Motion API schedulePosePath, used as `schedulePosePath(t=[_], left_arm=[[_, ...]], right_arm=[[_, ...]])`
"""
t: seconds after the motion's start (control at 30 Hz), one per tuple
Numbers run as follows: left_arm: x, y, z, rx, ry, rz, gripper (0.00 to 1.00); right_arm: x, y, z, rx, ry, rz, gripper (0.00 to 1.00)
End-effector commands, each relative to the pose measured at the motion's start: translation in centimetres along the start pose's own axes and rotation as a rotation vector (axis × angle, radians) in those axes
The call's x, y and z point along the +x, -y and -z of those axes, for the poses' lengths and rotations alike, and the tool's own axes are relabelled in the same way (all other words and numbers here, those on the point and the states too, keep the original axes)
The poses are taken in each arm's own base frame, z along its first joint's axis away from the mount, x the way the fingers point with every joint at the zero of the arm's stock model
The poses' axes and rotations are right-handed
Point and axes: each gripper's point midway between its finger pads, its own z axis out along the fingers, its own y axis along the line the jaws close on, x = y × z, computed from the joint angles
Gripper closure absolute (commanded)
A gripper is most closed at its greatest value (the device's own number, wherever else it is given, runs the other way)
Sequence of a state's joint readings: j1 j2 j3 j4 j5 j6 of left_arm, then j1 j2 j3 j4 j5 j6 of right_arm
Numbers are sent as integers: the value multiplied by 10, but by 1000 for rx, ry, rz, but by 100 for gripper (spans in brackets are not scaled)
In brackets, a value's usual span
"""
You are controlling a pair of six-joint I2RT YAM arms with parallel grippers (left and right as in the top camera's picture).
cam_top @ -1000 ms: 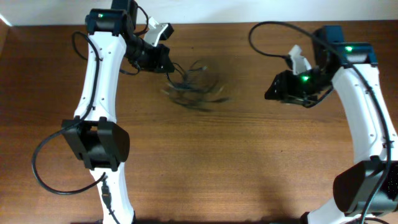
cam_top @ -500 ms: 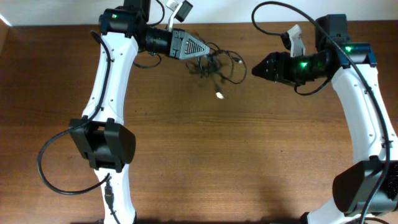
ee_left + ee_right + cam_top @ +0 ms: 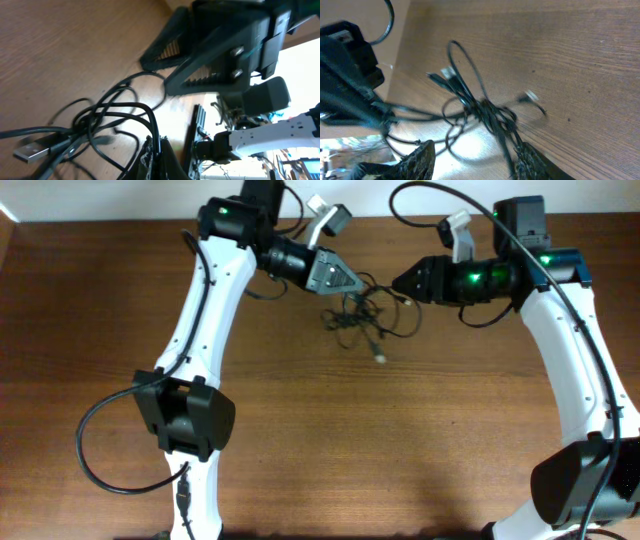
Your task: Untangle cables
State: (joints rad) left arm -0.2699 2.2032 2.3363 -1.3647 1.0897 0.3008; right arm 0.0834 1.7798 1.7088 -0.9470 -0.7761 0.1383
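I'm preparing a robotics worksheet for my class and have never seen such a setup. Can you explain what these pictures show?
Two white robot arms work at a wooden table. One picture looks down from above; the other two come from a camera on each wrist. Between the arms is a tangle of thin black cables, with one plug trailing out. The left gripper looks closed on a strand. The right gripper, its fingers open, faces the tangle from the other side.
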Motion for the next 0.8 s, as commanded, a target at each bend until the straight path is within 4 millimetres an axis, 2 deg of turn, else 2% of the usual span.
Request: schedulePosePath(t=[0.0,0.2,0.37,0.43,0.5,0.53,0.57,0.67,0.77], left_arm=[[-12,20,9,85,53,-62,100],[-26,48,36,301,163,-46,100],[-31,67,45,422,200,-45,100],[-31,68,44,427,194,-16,100],[-31,66,43,415,190,-15,100],[-29,59,41,372,178,-14,100],[-24,41,35,262,147,-9,100],[-7,-19,31,-80,51,58,100],[16,-93,61,-522,-22,218,100]], right_arm=[[7,0,-10,70,-22,28,45],[13,1,-12,89,-44,46,48],[11,1,-13,89,-37,56,57],[9,4,-12,107,-29,60,68],[6,22,-9,212,-8,7,83],[5,29,-7,254,2,-31,94],[4,35,-4,285,12,-56,96],[0,41,12,326,48,-77,96],[1,57,57,442,115,-138,96]])
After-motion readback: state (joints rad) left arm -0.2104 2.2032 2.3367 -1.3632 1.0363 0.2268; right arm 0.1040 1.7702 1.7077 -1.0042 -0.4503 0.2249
